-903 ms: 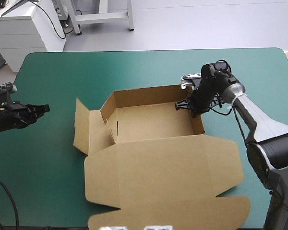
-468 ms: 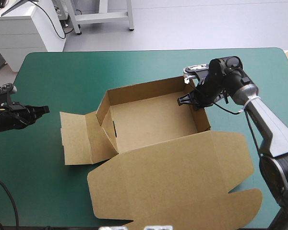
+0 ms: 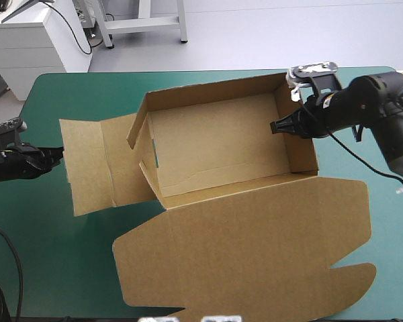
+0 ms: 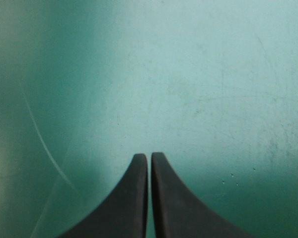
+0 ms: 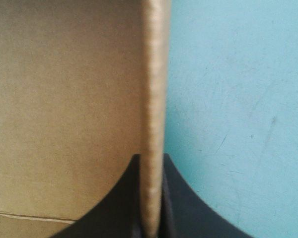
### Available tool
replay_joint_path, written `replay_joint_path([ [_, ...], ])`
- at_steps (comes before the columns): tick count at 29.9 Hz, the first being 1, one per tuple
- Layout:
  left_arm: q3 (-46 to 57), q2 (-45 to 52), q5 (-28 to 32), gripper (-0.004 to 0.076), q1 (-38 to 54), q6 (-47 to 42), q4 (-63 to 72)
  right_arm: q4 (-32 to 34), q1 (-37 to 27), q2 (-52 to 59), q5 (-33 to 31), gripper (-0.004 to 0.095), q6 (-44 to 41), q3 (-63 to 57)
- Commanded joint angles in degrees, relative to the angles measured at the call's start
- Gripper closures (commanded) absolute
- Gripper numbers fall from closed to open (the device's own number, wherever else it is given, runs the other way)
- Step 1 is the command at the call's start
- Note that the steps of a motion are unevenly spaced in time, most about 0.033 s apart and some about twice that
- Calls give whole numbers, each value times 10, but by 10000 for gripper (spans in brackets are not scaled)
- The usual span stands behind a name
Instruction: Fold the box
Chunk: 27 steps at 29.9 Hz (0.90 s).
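A: Clamping anything, the right gripper?
B: Yes, its black fingers are pressed tight on the right wall of the brown box, an open tray mid-table, lid flat toward the near edge.
A: And the left gripper?
B: Fingers together, empty, over the teal-green cover beside the box's left flap.

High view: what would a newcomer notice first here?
The brown box, an open tray in the middle of the table with its lid flat toward the near edge. The right gripper is shut on the tray's right wall; the left gripper, shut, sits by the left flap.
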State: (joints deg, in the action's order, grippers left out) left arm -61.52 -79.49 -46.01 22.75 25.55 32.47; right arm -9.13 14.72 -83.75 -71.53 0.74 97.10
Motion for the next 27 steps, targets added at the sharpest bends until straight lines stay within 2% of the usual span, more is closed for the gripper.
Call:
replay_joint_path([
  [1, -16, -11, 28, 717, -1, 0, 44, -42, -15, 52, 2, 929, 8, 15],
  [6, -16, -51, 13, 717, -17, 30, 107, -49, -16, 60, 4, 929, 15, 15],
  [15, -17, -63, -14, 731, -167, 78, 207, -26, -16, 17, 64, 929, 18, 15],
  [17, -17, -57, -33, 731, -182, 103, 243, -17, -16, 8, 70, 929, 17, 15],
  [23, -17, -29, -157, 731, -183, 198, 387, 12, -16, -21, 98, 929, -2, 15],
  [27, -17, -16, -178, 731, -184, 205, 433, 16, -16, -30, 109, 929, -7, 15],
])
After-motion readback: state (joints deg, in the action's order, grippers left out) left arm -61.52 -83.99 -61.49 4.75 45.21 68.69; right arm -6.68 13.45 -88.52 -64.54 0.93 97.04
